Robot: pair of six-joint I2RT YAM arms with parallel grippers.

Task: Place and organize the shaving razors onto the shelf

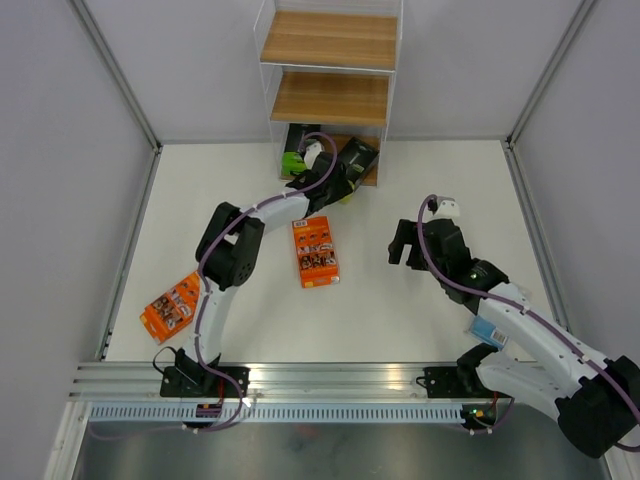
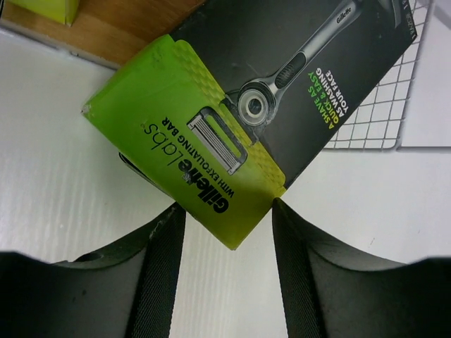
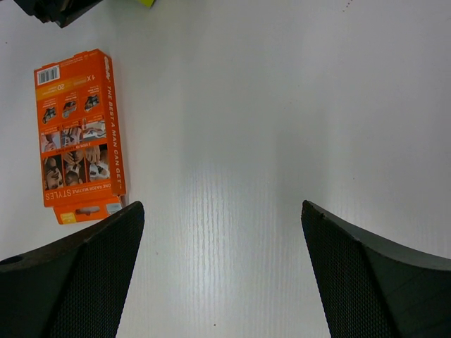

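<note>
The setting is presenting as a robotics laboratory test cell. Plain grey panels [image 1: 60, 150] in metal framing are enclosing a white surface [image 1: 420, 180]. A left arm [image 1: 230, 250] and a right arm [image 1: 520, 320] are standing bolted to an aluminium rail [image 1: 330, 378] along the near edge, with a purple cable [image 1: 300, 195] running exposed. A small shelf [image 1: 330, 40] is standing at the far edge as a mock display.

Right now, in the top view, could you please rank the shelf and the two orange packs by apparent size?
1. Shelf, far the largest.
2. Centre orange pack and left-edge orange pack: they look alike, so I won't rank them.
</note>
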